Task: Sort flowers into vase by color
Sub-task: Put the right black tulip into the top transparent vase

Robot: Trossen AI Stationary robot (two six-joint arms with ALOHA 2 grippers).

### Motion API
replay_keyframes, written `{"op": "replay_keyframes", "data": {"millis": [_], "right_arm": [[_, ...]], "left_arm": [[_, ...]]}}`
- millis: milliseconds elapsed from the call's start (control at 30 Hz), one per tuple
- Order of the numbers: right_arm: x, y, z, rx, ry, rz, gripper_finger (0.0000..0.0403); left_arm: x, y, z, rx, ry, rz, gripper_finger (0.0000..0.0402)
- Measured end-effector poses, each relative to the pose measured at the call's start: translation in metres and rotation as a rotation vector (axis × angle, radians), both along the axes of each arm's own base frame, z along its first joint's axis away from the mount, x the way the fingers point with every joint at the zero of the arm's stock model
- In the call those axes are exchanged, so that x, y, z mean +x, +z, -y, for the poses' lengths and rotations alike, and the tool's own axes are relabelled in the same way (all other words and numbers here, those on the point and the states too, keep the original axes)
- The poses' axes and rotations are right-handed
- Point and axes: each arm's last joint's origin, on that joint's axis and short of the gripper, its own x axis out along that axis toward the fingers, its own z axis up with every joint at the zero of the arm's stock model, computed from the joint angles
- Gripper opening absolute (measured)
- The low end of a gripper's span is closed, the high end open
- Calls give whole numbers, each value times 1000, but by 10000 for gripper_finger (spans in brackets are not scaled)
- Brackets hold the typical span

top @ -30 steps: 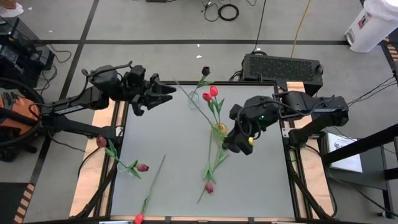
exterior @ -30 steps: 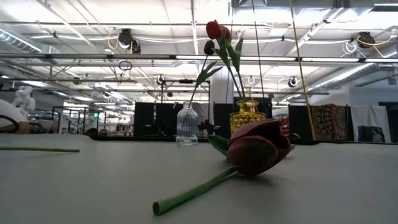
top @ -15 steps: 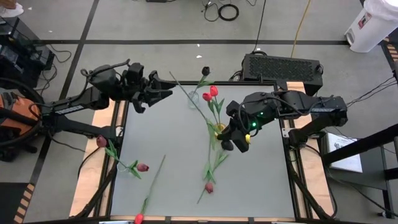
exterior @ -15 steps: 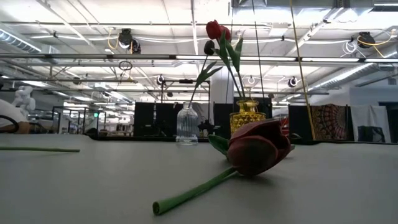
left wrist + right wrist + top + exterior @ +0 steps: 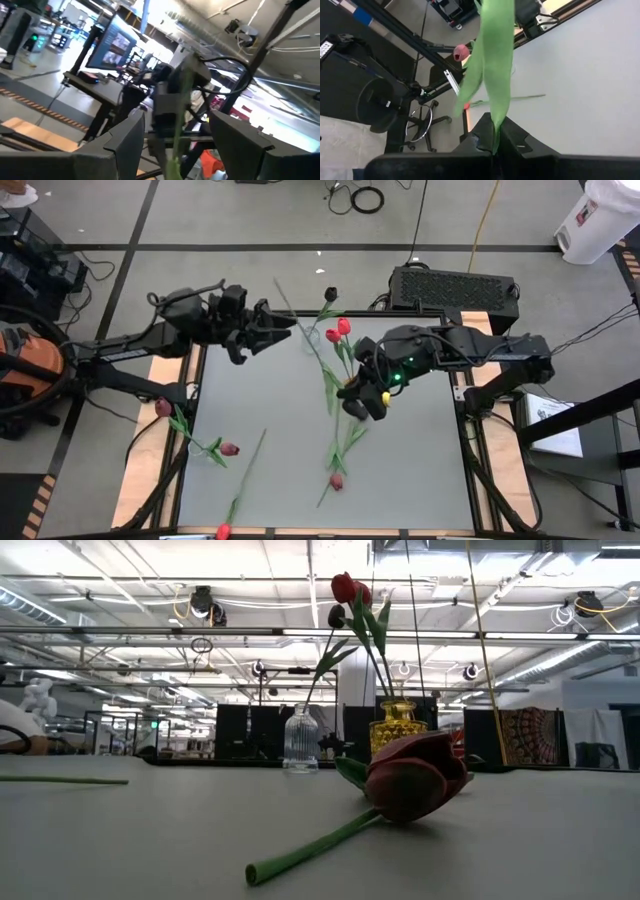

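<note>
Green stem (image 5: 495,75) in clamped right hand (image 5: 494,145), midair.

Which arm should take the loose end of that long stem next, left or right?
Left. The left gripper is open right beside the stem's far end, while the right gripper is shut on its leafy end.

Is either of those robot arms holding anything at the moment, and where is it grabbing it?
The right end effector pinches a flower low on its green stem, just under the leaves. The left end effector is open; the stem passes between its fingers.
</note>
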Motion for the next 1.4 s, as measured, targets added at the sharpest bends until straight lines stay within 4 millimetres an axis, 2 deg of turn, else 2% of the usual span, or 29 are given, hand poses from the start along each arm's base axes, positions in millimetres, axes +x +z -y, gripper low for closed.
{"op": "replay_keyframes", "data": {"millis": [733,1200,1400], "right_arm": [[1,1,1,13,-3,7,0],[1,1,1,10,-2,8,0],[1,1,1,10,-1,8,0]], "left_arm": [[23,-5,-1,6,11,58,228],[24,-4,-1,12,13,69,228],[23,-4,-1,12,13,72,196]]}}
